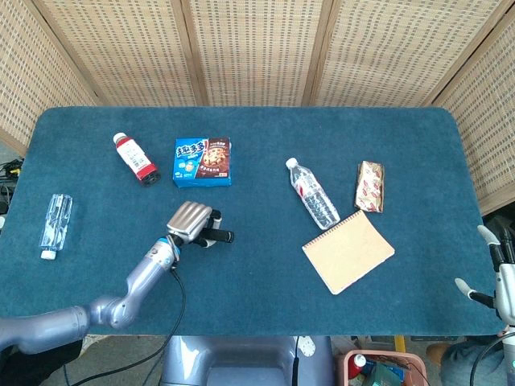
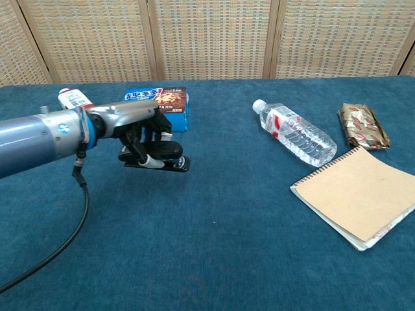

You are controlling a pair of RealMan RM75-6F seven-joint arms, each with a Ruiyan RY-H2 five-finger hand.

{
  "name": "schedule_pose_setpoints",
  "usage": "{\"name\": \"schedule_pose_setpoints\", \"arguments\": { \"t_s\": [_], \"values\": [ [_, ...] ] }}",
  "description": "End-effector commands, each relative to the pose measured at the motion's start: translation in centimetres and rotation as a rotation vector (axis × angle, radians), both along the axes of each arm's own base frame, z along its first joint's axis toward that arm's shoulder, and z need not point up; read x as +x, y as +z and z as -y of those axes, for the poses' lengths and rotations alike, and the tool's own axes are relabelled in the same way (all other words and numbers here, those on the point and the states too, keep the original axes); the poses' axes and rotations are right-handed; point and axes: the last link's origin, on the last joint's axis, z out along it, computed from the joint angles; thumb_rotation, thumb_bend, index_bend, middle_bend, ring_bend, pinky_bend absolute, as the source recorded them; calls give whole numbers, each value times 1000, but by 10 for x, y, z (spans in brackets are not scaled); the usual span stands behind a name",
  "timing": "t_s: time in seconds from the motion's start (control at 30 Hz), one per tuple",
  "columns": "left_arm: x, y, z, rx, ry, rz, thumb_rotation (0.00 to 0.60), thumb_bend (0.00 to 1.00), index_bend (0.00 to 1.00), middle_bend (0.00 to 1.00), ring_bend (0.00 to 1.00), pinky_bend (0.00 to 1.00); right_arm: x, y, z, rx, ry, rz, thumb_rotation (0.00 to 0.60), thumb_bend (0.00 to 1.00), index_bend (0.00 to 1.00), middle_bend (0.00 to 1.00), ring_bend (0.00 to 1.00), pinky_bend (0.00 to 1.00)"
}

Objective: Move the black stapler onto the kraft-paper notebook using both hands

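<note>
My left hand [image 1: 190,222] [image 2: 139,133] grips the black stapler [image 1: 216,236] [image 2: 163,158] and holds it above the blue table, left of centre. The stapler's front end sticks out to the right of the fingers. The kraft-paper notebook [image 1: 348,251] [image 2: 360,194] lies flat at the right, spiral edge toward the left, well apart from the stapler. My right hand [image 1: 500,280] shows only in the head view, off the table's right edge near the front corner, fingers spread and holding nothing.
A clear water bottle [image 1: 313,193] [image 2: 295,131] and a gold snack packet [image 1: 370,186] [image 2: 362,125] lie just behind the notebook. A blue cookie box [image 1: 203,161] [image 2: 165,100] and a red-labelled bottle [image 1: 135,158] [image 2: 76,101] sit behind the left hand. Another clear bottle [image 1: 55,225] lies far left.
</note>
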Motion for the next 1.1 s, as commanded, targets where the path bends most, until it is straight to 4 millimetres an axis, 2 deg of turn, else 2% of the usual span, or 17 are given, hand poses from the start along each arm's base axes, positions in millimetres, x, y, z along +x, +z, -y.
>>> {"name": "schedule_pose_setpoints", "arguments": {
  "t_s": [0.03, 0.33, 0.43, 0.5, 0.57, 0.6, 0.63, 0.67, 0.73, 0.83, 0.97, 1.03, 1.1],
  "values": [
    [23, -18, -6, -37, -38, -29, 600, 372, 685, 632, 549, 555, 0, 1, 1, -3, -5, -1, 600, 0, 68, 0, 0, 0],
    [58, -59, -3, -94, -90, -30, 600, 373, 686, 629, 549, 548, -6, 2, 3, -2, -41, 11, 600, 0, 68, 0, 0, 0],
    [63, -70, -1, -101, -93, -27, 600, 353, 665, 573, 548, 530, -8, 2, 3, -4, -49, 9, 600, 0, 68, 0, 0, 0],
    [63, -75, 0, -112, -92, -35, 600, 233, 549, 467, 501, 487, -9, 2, 3, -5, -56, 10, 600, 0, 68, 0, 0, 0],
    [63, -78, 2, -135, -88, -46, 600, 50, 246, 252, 318, 354, -10, 2, 4, -4, -60, 12, 600, 0, 68, 0, 0, 0],
    [63, -79, 4, -157, -76, -40, 600, 21, 149, 179, 253, 302, -10, 2, 3, -7, -62, 15, 600, 0, 68, 0, 0, 0],
    [64, -77, 5, -163, -71, -32, 600, 2, 51, 91, 180, 237, -11, 3, 3, -9, -62, 16, 600, 0, 68, 0, 0, 0],
    [66, -73, 5, -161, -70, -22, 600, 0, 6, 35, 132, 191, -11, 3, 3, -12, -62, 16, 600, 0, 68, 0, 0, 0],
    [70, -64, 5, -150, -67, 8, 600, 0, 0, 2, 81, 151, -11, 4, 3, -16, -61, 16, 600, 0, 68, 0, 0, 0],
    [74, -44, 6, -119, -81, 46, 600, 0, 0, 0, 37, 106, -11, 4, 2, -17, -60, 17, 600, 0, 68, 0, 0, 0],
    [74, -2, 6, -52, -104, 83, 600, 0, 0, 0, 1, 42, -10, 4, 2, -11, -56, 17, 600, 0, 68, 0, 0, 0],
    [68, 21, 6, -1, -112, 84, 600, 0, 0, 0, 0, 12, -9, 3, 2, -8, -53, 16, 600, 0, 68, 0, 0, 0],
    [55, 51, 4, 73, -105, 68, 600, 0, 0, 0, 0, 0, -8, 1, 2, -2, -49, 13, 600, 0, 68, 0, 0, 0]
  ]
}}
